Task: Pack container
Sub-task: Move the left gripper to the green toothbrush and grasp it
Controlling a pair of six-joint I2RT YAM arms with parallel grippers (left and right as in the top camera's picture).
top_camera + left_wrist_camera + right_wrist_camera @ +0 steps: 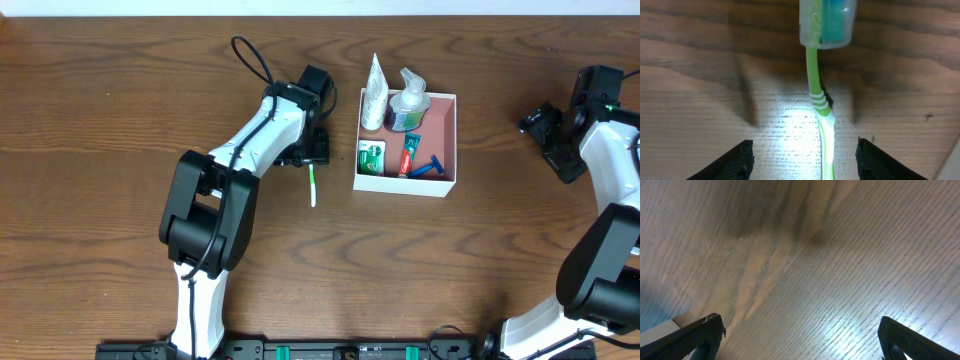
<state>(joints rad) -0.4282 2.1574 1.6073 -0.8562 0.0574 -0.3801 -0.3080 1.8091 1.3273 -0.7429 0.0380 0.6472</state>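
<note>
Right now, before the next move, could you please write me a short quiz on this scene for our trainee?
1. True or false: the toothbrush lies inside the box.
2. What lies next to the blue razor in the box? A) a red tube B) a spoon C) a comb
3. Fill in: the fingers of the left gripper stand ___ on either side of the toothbrush.
Key: 1 false; 2 A; 3 open.
</note>
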